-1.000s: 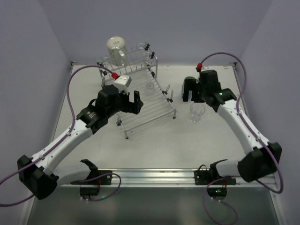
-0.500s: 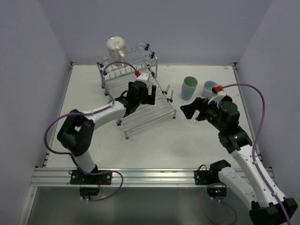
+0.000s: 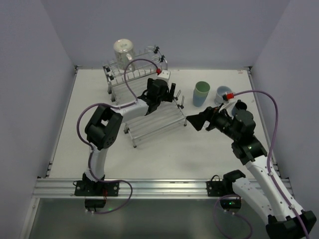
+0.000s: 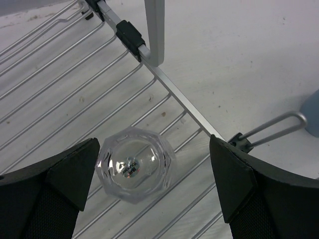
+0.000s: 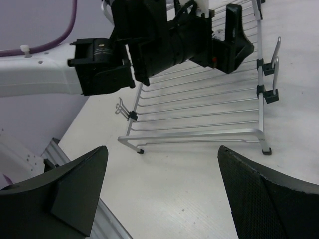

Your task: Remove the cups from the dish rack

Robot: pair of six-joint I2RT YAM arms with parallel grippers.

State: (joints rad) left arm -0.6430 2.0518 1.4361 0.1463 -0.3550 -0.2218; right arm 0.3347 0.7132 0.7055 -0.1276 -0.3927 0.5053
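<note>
The dish rack (image 3: 154,118) stands at the back middle of the table. A clear glass (image 4: 134,164) sits upside down on its rods (image 4: 60,89). My left gripper (image 4: 153,149) is open and hangs over the glass, which lies between the fingers, nearer the left one, without touching. In the top view the left gripper (image 3: 162,94) hides this glass. A pale grey mug (image 3: 123,50) sits on the rack's raised back. A pale green tumbler (image 3: 201,93) and a light blue tumbler (image 3: 223,93) stand on the table right of the rack. My right gripper (image 3: 198,120) is open and empty.
The right wrist view shows the rack's front legs and rods (image 5: 199,99), with the left arm (image 5: 164,40) above them and bare table under the right gripper (image 5: 162,149). The rack's side hooks (image 4: 269,127) stick out to the right. Walls close the table in.
My left gripper has moved right and back across the rack to above the clear glass. My right arm has pulled back from the tumblers and its gripper has shifted left.
</note>
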